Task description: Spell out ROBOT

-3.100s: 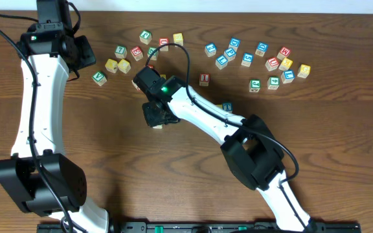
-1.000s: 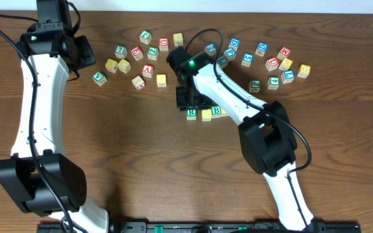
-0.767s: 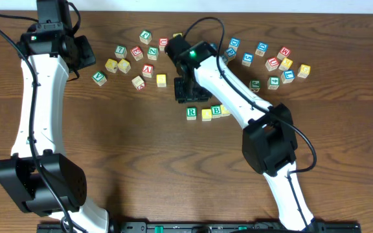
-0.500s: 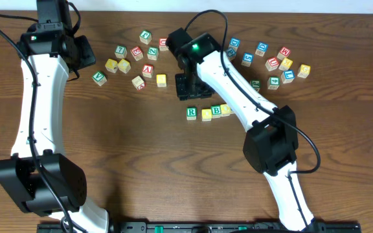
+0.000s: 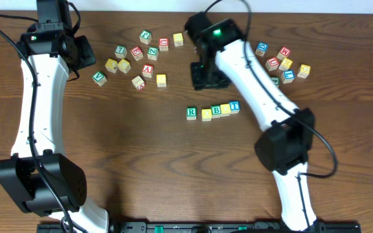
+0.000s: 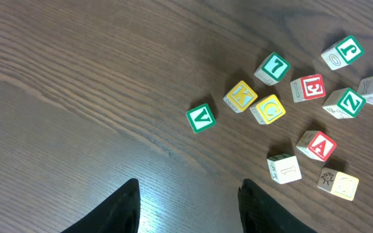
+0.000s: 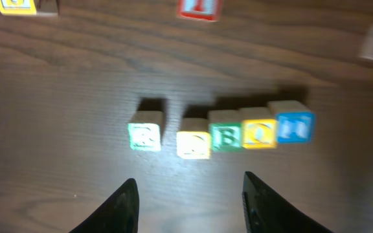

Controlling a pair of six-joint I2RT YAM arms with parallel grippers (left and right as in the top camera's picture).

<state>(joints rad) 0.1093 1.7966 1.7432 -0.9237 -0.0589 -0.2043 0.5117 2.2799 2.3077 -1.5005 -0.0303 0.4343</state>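
The right gripper [image 7: 188,194] has been raised and drawn away from the row towards the far edge of the surface [image 5: 141,168]. A second ago it hung directly over the row's left end. With the arm withdrawn, the right end of the row is uncovered, and all 5 cubes can be seen in the overhead view.

From left to right the row is made up of the green-lettered R cube [image 5: 192,113], a first yellow-faced cube [image 5: 206,115], the green-lettered B cube [image 5: 216,110], a second yellow-faced cube [image 5: 225,109] and the blue-lettered T cube [image 5: 234,105]. The letters on the 2 yellow faces are too blurred to be read. In the right wrist view a small gap is seen between the R cube and the first yellow-faced cube, while the other 4 sit touching. The row is slightly slanted.

The right fingers are spread open and nothing is held between them. The left gripper [image 6: 186,200] is parked near the far left corner, its fingers apart and empty above bare wood, with the loose cubes [image 6: 290,110] just beyond.

The word is judged to be laid out, so the task appears essentially finished. At most, the R cube could be nudged closer.
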